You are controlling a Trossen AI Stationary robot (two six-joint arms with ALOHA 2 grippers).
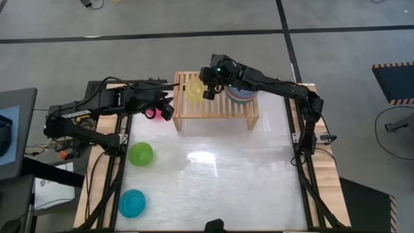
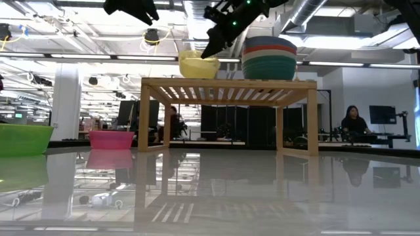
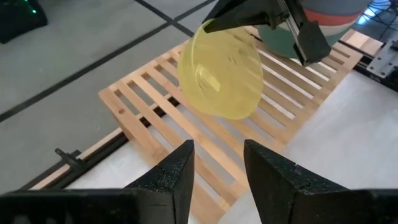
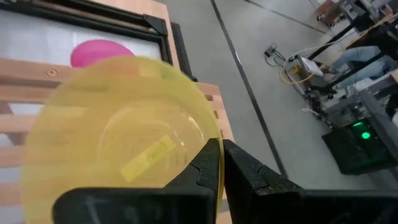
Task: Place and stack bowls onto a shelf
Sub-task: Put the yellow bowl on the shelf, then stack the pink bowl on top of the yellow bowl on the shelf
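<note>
Right arm reaches from the table's right edge across to the far middle, elbow bent, wrist angled down. Right gripper (image 1: 208,89) sits at the left part of the low light-wood slatted shelf (image 1: 220,107), fingers pinched tight on the rim of the translucent yellow plastic bowl (image 1: 194,90), one finger inside the rim, one outside. Green light glows on its wrist. Left arm stretches high from the table's left edge toward the shelf's left end. Left gripper (image 1: 167,110) hovers just beside that end, fingers (image 3: 180,171) spread apart with nothing between them, pointing toward the right gripper.
</note>
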